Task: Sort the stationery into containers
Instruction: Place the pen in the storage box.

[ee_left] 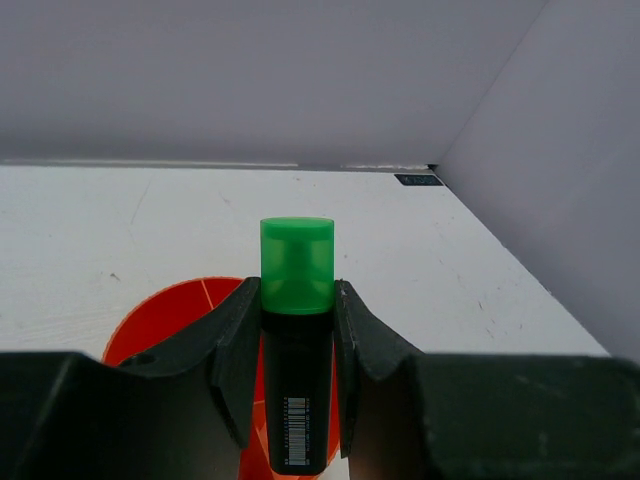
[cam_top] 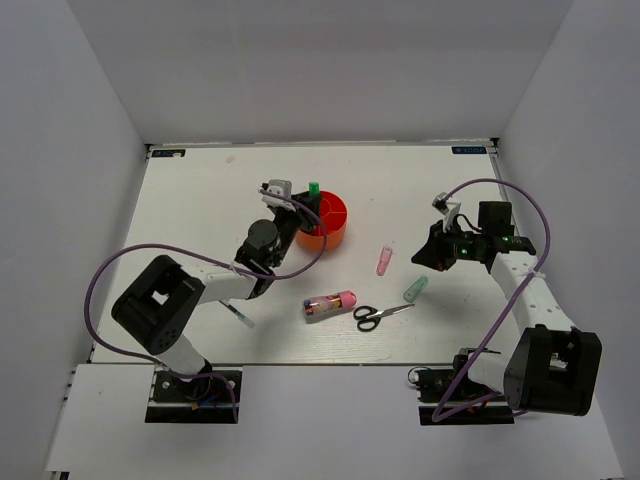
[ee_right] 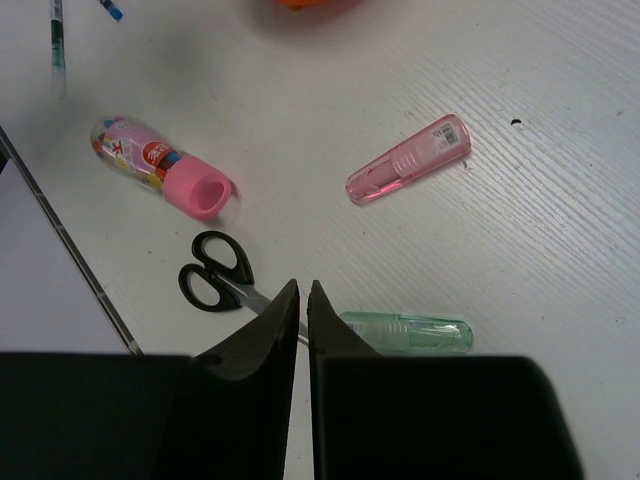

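My left gripper [cam_top: 303, 198] is shut on a black marker with a green cap [ee_left: 297, 262], held over the near left rim of the round orange-red organiser [cam_top: 335, 226], which also shows in the left wrist view [ee_left: 165, 318]. My right gripper [ee_right: 302, 292] is shut and empty, above the table beyond the black-handled scissors [ee_right: 213, 272] and the pale green tube [ee_right: 420, 334]. A pink tube [ee_right: 408, 160], a clear pink-capped tube [ee_right: 160, 166] and a thin pen [cam_top: 238, 317] lie on the table. No yellow-capped marker shows.
White walls stand round the table on three sides. The loose items lie in a band in front of the organiser, between the two arms. A purple cable loops from each arm.
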`<move>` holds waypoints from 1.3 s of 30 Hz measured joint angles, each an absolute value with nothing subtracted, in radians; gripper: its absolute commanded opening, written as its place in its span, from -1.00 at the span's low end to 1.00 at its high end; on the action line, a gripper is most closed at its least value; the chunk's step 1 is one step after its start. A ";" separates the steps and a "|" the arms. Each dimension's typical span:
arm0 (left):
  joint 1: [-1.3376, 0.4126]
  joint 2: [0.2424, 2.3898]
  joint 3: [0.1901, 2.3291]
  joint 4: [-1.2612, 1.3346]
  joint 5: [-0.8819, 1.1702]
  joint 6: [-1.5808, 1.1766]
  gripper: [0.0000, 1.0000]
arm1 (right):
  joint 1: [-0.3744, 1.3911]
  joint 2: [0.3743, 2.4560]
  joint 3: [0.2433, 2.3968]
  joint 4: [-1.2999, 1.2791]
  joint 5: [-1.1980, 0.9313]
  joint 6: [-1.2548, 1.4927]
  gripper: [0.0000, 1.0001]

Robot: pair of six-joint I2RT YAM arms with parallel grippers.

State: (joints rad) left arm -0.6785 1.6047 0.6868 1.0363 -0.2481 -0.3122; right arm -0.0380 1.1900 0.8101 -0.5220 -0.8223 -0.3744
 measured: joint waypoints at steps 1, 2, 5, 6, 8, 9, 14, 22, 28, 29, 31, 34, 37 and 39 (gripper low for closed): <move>-0.678 1.604 0.679 1.058 -0.241 -0.297 -1.00 | -0.038 1.190 0.810 -0.522 -0.823 -0.374 -0.80; -0.681 1.604 0.669 1.085 -0.235 -0.278 -1.00 | -0.038 1.190 0.810 -0.522 -0.823 -0.374 -0.80; -0.686 1.604 0.643 1.140 -0.226 -0.224 -1.00 | -0.038 1.190 0.810 -0.522 -0.825 -0.374 -0.80; -0.688 1.604 0.637 1.156 -0.225 -0.206 -1.00 | -0.038 1.190 0.810 -0.522 -0.826 -0.374 -0.77; -0.691 1.605 0.626 1.192 -0.225 -0.178 -1.00 | -0.038 1.190 0.810 -0.522 -0.827 -0.374 -0.77; -0.693 1.609 0.622 1.221 -0.225 -0.163 -1.00 | -0.038 1.190 0.810 -0.522 -0.827 -0.375 -0.77; -0.694 1.660 0.620 1.296 -0.226 -0.134 -1.00 | -0.038 1.190 0.810 -0.522 -0.833 -0.375 -0.77; -0.684 1.687 0.620 1.314 -0.214 -0.127 -1.00 | -0.038 1.190 0.810 -0.522 -0.834 -0.378 -0.74; -0.657 1.695 0.620 1.320 -0.194 -0.138 -1.00 | -0.038 1.190 0.810 -0.522 -0.834 -0.382 -0.74; -0.651 1.700 0.619 1.320 -0.193 -0.142 -1.00 | -0.038 1.190 0.810 -0.522 -0.834 -0.383 -0.74; -0.640 1.711 0.620 1.321 -0.190 -0.151 -1.00 | -0.038 1.190 0.810 -0.523 -0.835 -0.385 -0.74; -0.625 1.727 0.619 1.320 -0.186 -0.164 -1.00 | -0.038 1.190 0.810 -0.523 -0.835 -0.387 -0.74; -0.619 1.736 0.619 1.319 -0.178 -0.176 -1.00 | -0.038 1.194 0.810 -0.523 -0.835 -0.393 -0.74; -0.614 1.741 0.620 1.320 -0.171 -0.185 -1.00 | -0.038 1.198 0.810 -0.524 -0.836 -0.396 -0.74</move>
State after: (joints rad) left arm -0.6140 1.7409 0.6197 1.3197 -0.1707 -0.1852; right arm -0.0380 1.1980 0.8101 -0.5236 -0.8356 -0.3962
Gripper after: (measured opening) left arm 0.403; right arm 0.126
